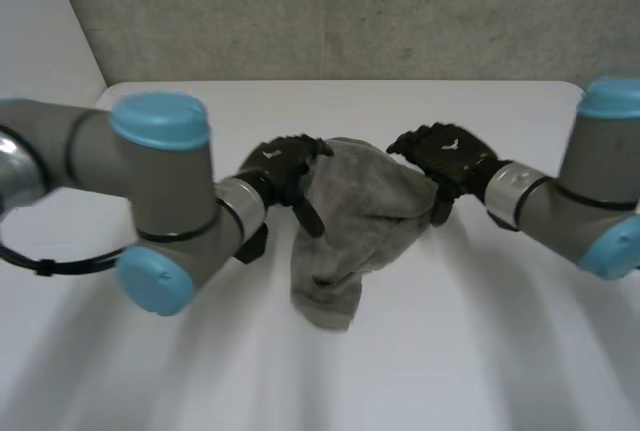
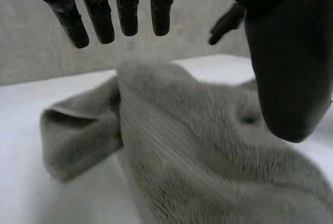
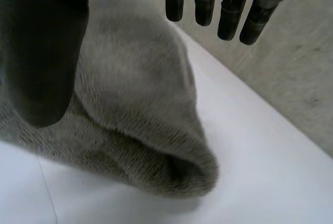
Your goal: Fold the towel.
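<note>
Grey terry: one towel [image 1: 345, 226], plush and faintly ribbed, bunched into a rounded hump on the smooth white surface [image 1: 480, 351], with one limp tail trailing off the hump. Two black robot hands: left robot hand [image 1: 283, 166] over the towel's left edge, right robot hand [image 1: 447, 156] over its right edge. Both spread wide, fingers straight, holding nothing.

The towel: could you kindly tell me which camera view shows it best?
The head view: the whole grey towel lies crumpled on the white table between the left hand and the right hand. The left wrist view shows a folded flap and ridge under its hand; the right wrist view, one rounded fold.
</note>
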Robot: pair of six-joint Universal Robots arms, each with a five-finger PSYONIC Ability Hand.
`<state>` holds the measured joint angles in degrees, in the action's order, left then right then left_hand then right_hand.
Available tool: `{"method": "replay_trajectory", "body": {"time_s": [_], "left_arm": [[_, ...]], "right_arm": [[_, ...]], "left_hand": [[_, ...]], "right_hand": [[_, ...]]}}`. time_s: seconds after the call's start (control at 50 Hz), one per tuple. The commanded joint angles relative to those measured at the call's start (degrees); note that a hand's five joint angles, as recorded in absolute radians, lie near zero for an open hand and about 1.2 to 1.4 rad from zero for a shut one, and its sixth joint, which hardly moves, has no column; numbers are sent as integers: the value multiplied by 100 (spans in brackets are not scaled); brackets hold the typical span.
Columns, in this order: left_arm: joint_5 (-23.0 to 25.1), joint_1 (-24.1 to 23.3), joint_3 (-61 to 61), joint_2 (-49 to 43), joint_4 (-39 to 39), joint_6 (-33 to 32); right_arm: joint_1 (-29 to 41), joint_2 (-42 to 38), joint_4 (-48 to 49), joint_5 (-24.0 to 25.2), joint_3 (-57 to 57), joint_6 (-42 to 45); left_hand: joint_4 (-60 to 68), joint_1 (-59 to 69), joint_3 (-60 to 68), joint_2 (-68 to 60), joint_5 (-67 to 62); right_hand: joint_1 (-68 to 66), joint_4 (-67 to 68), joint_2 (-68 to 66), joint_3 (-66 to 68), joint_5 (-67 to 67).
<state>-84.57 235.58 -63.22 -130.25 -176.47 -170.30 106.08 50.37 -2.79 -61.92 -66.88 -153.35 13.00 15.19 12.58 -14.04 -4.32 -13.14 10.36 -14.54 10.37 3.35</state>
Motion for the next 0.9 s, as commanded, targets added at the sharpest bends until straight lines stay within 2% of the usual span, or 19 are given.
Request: {"method": "replay_trajectory", "body": {"time_s": [0.02, 0.06, 0.08, 0.14, 0.16, 0.18, 0.22, 0.32, 0.36, 0.38, 0.4, 0.42, 0.46, 0.48, 0.52, 0.58, 0.62, 0.74, 0.9], "left_arm": [[-366, -187, 450, -817, -413, -670], [-621, -249, 460, -984, -756, -794], [-623, -249, 460, -985, -758, -794], [-824, -275, 460, -1073, -942, -829], [-825, -275, 460, -1073, -942, -829], [-833, -275, 451, -1055, -942, -829], [-842, -267, 442, -1020, -942, -829], [-842, -214, 389, -545, -925, -803], [-842, -179, 354, -247, -916, -794], [-834, -135, 319, 110, -898, -786], [-816, -91, 267, 505, -881, -777], [-816, -91, 266, 509, -881, -777], [-790, -12, 179, 1279, -872, -759], [-790, -12, 178, 1283, -872, -759], [-772, 23, 170, 1947, -872, -750], [-772, 50, 161, 2258, -889, -750], [-702, 155, 135, 2678, -872, -750], [-508, 357, -94, 2891, -845, -742], [-456, 480, -911, 2838, -643, -496]], "right_arm": [[96, -948, 515, -39, 701, -46], [114, -1247, 893, -117, 904, -54], [114, -1249, 895, -118, 905, -54], [141, -1442, 992, -188, 1141, -72], [141, -1442, 991, -188, 1142, -72], [150, -1416, 974, -188, 1159, -72], [184, -1355, 948, -188, 1159, -72], [352, -686, 824, -180, 1019, -116], [369, 48, 807, -84, 791, -360], [369, 52, 807, -83, 790, -362], [378, 461, 807, -48, 712, -562], [378, 465, 807, -48, 711, -564], [378, 1339, 868, 109, 624, -1115], [378, 1344, 868, 110, 623, -1118], [308, 2070, 999, 425, 615, -1678], [299, 2372, 1158, 611, 623, -1962], [299, 2749, 1543, 979, 580, -2521], [290, 2865, 1809, 1498, 369, -3086], [378, 2399, 1642, 1482, 96, -3069]], "left_hand": [[-300, 1062, -258, -1178, -1149], [-300, 2355, -258, -2471, -2442], [-300, 2362, -258, -2477, -2449], [-300, 4994, -258, -5110, -5082], [-300, 5003, -258, -5118, -5090], [-300, 5902, -258, -6018, -5990], [-300, 6475, -258, -6591, -6563], [-300, 6481, -258, -6596, -6568], [-300, 6481, -258, -6596, -6568], [-300, 6481, -258, -6596, -6568], [-300, 6481, -258, -6596, -6568], [-300, 6481, -258, -6596, -6568], [-300, 6481, -258, -6596, -6568], [-300, 6481, -258, -6596, -6568], [-300, 6481, -258, -6596, -6568], [-300, 6481, -258, -6596, -6568], [-300, 6481, -258, -6596, -6568], [-300, 6481, -258, -6596, -6568], [-300, 6433, -258, -6548, -6520]], "right_hand": [[-530, -36, -390, -37, 509], [-1856, -36, -1716, -37, 1836], [-1864, -36, -1724, -37, 1844], [-4745, -36, -4605, -37, 4725], [-4758, -36, -4618, -37, 4737], [-6207, -36, -6066, -37, 6186], [-6682, -36, -6541, -37, 6661], [-6686, -36, -6546, -37, 6665], [-6686, -36, -6546, -37, 6665], [-6686, -36, -6546, -37, 6665], [-6686, -36, -6546, -37, 6665], [-6686, -36, -6546, -37, 6665], [-6686, -36, -6546, -37, 6665], [-6686, -36, -6546, -37, 6665], [-6686, -36, -6546, -37, 6665], [-6686, -36, -6546, -37, 6665], [-6686, -36, -6546, -37, 6665], [-6686, -36, -6546, -37, 6665], [-6686, -36, -6546, -37, 6665]]}}
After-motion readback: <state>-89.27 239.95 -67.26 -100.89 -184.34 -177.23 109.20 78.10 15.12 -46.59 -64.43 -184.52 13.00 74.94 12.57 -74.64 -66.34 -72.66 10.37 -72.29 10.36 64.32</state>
